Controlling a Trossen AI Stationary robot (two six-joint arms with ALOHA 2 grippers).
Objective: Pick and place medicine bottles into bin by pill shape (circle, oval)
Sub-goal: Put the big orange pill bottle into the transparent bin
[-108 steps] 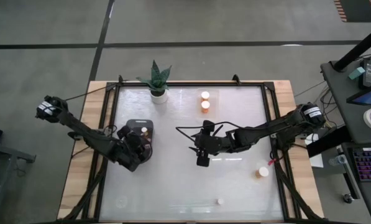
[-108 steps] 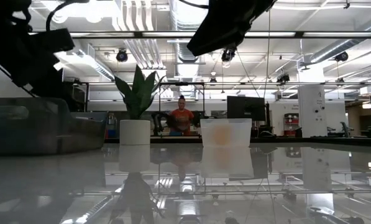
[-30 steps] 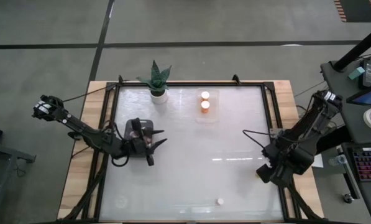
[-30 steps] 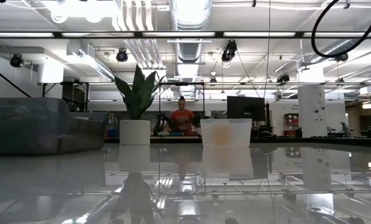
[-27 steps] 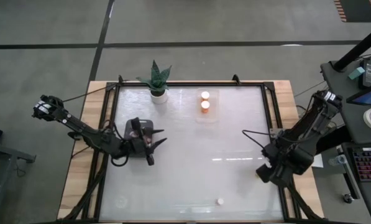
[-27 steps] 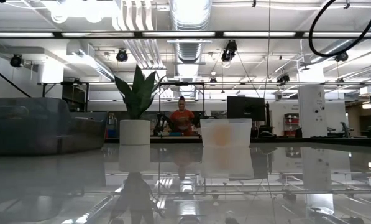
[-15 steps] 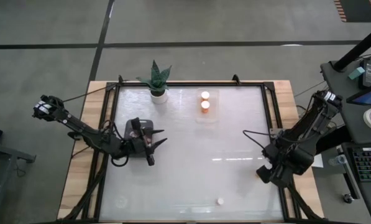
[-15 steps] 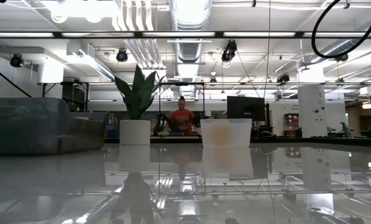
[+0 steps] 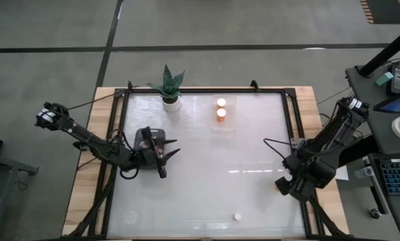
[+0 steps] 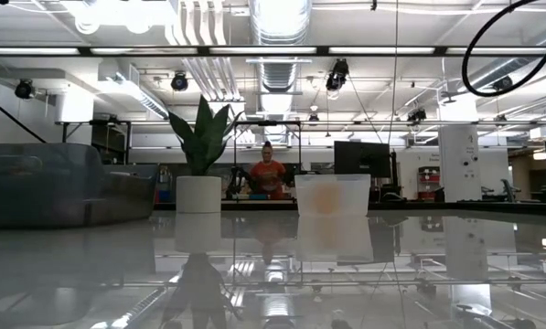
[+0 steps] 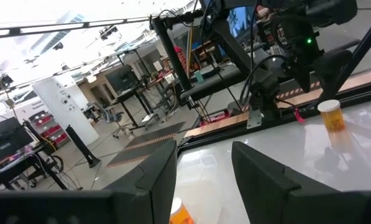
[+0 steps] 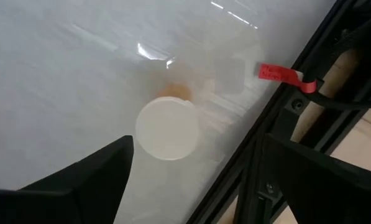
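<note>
Right gripper (image 12: 194, 186) has swung over orange bottle (image 12: 168, 129); fingers spread.

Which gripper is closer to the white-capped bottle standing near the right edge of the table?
Right. The right gripper hovers directly above that bottle, fingers open on either side. The left gripper sits far across the table, beside the dark bin.

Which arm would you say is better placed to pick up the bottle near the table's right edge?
The right. Its gripper hangs open directly over that bottle, fingers either side. The left gripper sits by the dark bin, across the table.
</note>
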